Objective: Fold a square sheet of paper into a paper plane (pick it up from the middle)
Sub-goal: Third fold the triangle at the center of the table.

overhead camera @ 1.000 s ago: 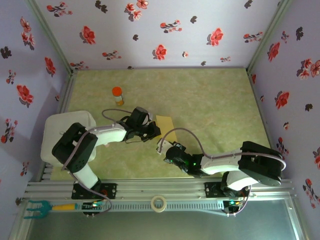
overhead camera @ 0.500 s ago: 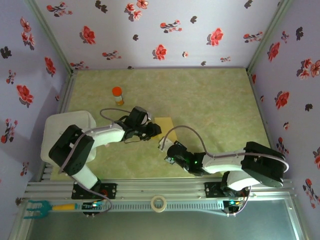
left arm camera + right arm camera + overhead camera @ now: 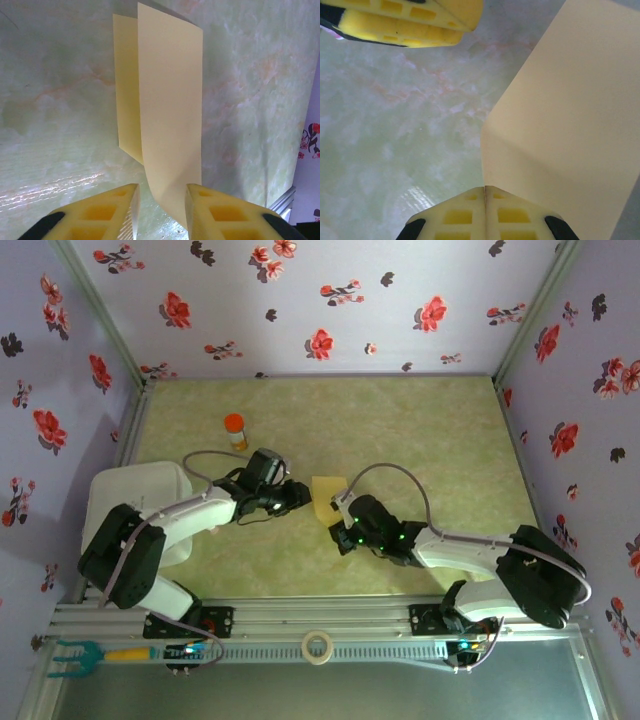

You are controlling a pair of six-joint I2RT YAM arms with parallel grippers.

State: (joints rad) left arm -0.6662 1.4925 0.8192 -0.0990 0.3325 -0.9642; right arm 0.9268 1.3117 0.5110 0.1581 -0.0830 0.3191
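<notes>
The square sheet of paper [image 3: 325, 488], plain yellow and folded over, lies mid-table between my two grippers. In the left wrist view one layer of the paper [image 3: 170, 100] lies flat and a long flap curls up toward the camera. Its low tip hangs between the fingers of my left gripper [image 3: 161, 187], which stand apart, with the tip close to the right finger. My right gripper [image 3: 485, 189] is shut, and the near edge of the paper [image 3: 570, 125] runs into the seam of its jaws. The left gripper's yellow fingers [image 3: 405, 20] sit across from it.
A small orange-capped bottle [image 3: 234, 430] stands behind the left arm. A white tray [image 3: 120, 500] lies at the table's left edge. A tape roll [image 3: 318, 645] and a green-tipped tool [image 3: 70, 658] rest on the front rail. Flowered walls close in three sides.
My left gripper has opened, let go of the paper and drawn back to the left. My right gripper has turned almost in place at the paper's near edge.
</notes>
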